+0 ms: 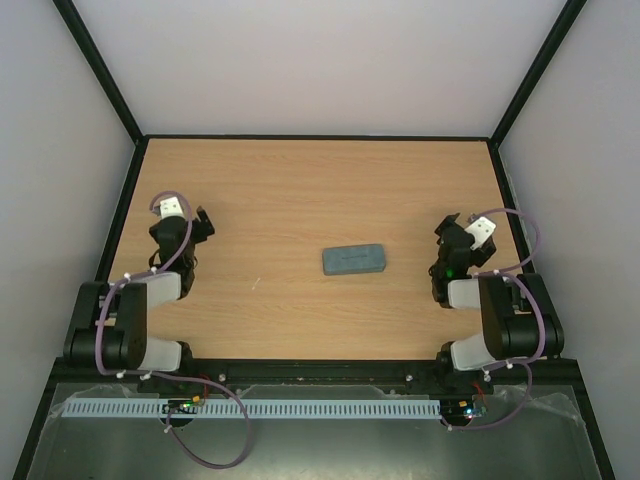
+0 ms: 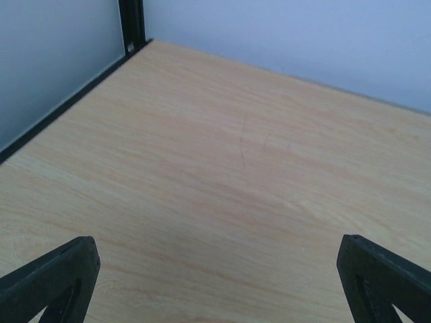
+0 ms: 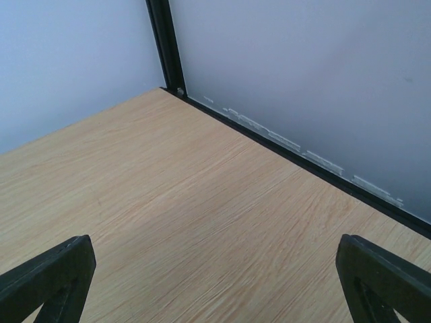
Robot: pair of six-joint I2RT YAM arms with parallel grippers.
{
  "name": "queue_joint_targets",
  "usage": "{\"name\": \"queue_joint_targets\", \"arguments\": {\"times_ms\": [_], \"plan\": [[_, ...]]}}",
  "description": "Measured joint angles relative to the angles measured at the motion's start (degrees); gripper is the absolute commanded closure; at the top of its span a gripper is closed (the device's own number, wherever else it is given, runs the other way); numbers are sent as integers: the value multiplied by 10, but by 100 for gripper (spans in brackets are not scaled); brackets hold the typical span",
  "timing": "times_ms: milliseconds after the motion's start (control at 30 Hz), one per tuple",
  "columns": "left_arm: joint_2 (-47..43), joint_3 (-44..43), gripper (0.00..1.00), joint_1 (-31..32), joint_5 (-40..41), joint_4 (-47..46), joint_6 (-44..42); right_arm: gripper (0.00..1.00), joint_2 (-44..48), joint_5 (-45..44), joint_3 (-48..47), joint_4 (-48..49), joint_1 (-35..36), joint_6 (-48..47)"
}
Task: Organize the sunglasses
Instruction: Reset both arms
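Observation:
The sunglasses are out of view in every frame. A blue-grey oblong hard case (image 1: pixel 353 260) lies closed in the middle of the wooden table (image 1: pixel 300 190). My left gripper (image 1: pixel 203 222) is open and empty at the left side, well left of the case. My right gripper (image 1: pixel 446 228) is open and empty at the right side, right of the case. In the left wrist view the two fingertips (image 2: pixel 54 279) stand wide apart over bare wood. In the right wrist view the fingertips (image 3: pixel 50 276) also stand wide apart over bare wood.
Grey walls with black frame posts (image 1: pixel 100 70) enclose the table on the left, back and right. A black rail (image 3: pixel 303 165) runs along the right wall's foot. A white cable channel (image 1: pixel 300 408) lies below the table's near edge.

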State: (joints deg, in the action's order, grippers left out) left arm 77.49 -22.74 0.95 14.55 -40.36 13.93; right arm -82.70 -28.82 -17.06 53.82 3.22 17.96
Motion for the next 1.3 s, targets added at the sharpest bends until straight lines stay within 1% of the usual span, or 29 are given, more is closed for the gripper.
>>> {"name": "queue_joint_targets", "arguments": {"times_ms": [133,233,367,433,567,767,900,967,1033,1067,1133,1300], "plan": [[54,7,0,-19,-24,-34,-12,1,-12,10,2,27,0,-11],[65,7,0,-24,-28,-48,-20,1,-12,27,16,68,0,-22],[81,3,0,-29,-36,-82,-34,1,-10,45,39,98,0,-31],[93,-3,0,-28,-37,-85,-41,1,-10,58,43,111,0,-37],[104,-10,0,-24,-38,-90,-50,2,-41,80,72,189,0,-50],[98,25,0,1,-20,-145,-71,1,-46,93,75,205,0,-57],[98,30,0,16,-10,-162,-80,1,-46,97,70,204,0,-60],[97,37,0,16,-3,-183,-82,1,-46,98,68,203,0,-61],[96,73,0,15,13,-241,-78,1,-46,99,66,202,0,-61],[96,88,0,13,20,-254,-77,1,-46,99,66,202,0,-61],[99,104,1,13,28,-264,-75,1,-46,99,66,202,0,-61],[100,106,0,10,32,-295,-75,2,-46,99,66,202,0,-62]]}}
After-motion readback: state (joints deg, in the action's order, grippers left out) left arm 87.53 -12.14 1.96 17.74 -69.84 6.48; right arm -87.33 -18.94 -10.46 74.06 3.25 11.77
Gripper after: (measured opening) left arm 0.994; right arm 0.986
